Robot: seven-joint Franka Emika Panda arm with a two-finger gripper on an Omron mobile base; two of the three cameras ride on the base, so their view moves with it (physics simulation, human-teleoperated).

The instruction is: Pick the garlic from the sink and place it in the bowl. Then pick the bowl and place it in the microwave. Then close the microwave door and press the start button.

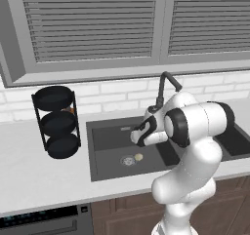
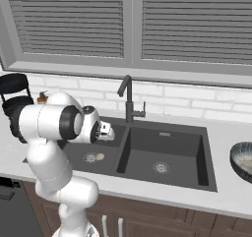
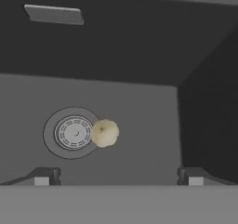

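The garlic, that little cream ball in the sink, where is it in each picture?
Left base view: the small pale cream round garlic lies on the left basin floor, just right of the round silvery drain.
Right base view: the garlic is in the left basin, right of that drain.
Hand view: the garlic is near the middle, touching the drain's right edge.
Shared landmark: the drain.

garlic in the sink's left basin, touching the drain; bowl on counter, right of sink

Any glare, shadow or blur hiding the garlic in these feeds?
Hand view: soft but evenly lit, the small pale cream garlic bulb stands out beside the round silvery drain. Both base views: flat light, no glare; the bulb is tiny in the dark grey sink.
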